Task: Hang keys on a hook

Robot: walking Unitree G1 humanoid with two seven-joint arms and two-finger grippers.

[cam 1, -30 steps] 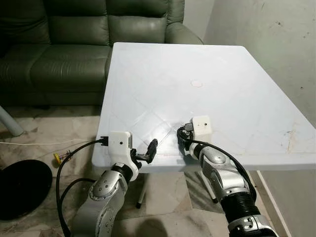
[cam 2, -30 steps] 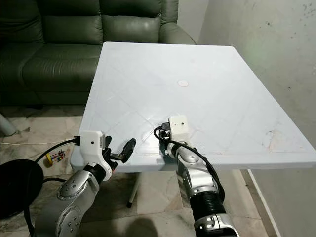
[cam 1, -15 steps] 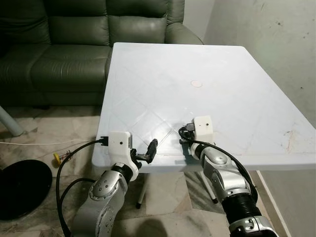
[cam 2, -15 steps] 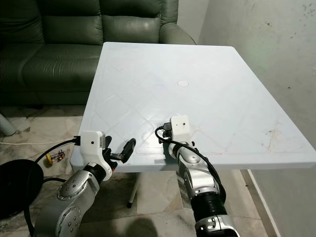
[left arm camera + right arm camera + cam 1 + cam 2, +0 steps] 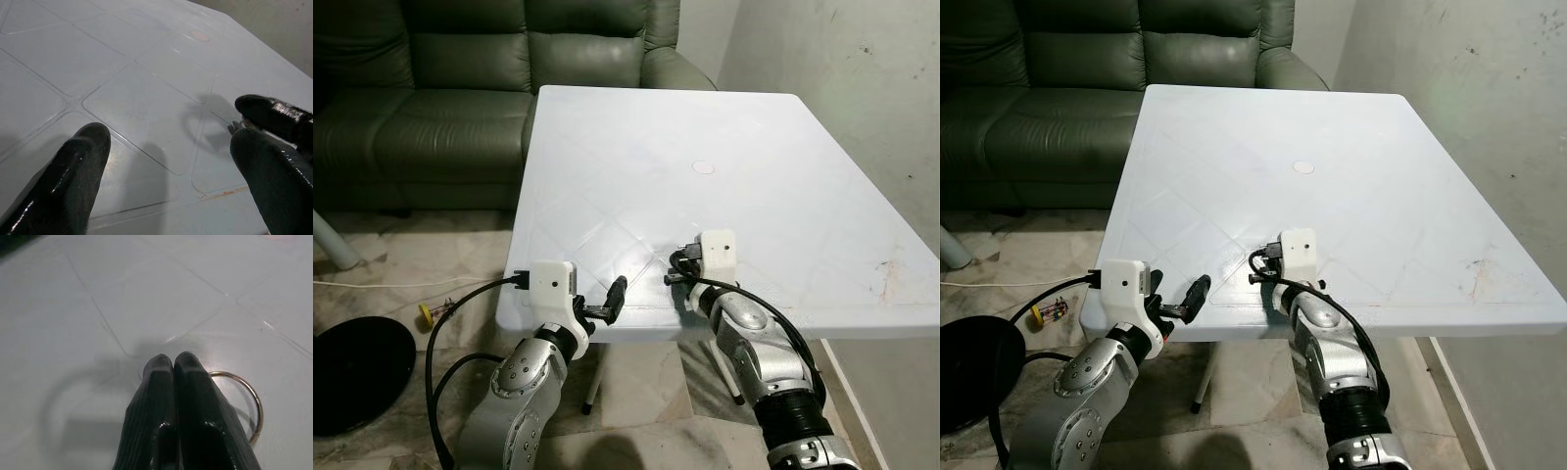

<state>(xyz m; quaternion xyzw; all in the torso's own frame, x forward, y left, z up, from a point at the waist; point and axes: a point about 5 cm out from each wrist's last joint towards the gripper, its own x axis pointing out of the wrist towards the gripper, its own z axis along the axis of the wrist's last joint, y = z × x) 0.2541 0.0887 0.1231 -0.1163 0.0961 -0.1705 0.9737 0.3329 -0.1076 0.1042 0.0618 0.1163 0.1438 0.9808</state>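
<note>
While the right gripper (image 5: 172, 363) hangs low over the near part of the white table (image 5: 773, 147), its fingers are pressed together, with a metal key ring (image 5: 249, 404) held between them. At the table's near edge, the left gripper (image 5: 168, 147) hovers with fingers spread.
</note>
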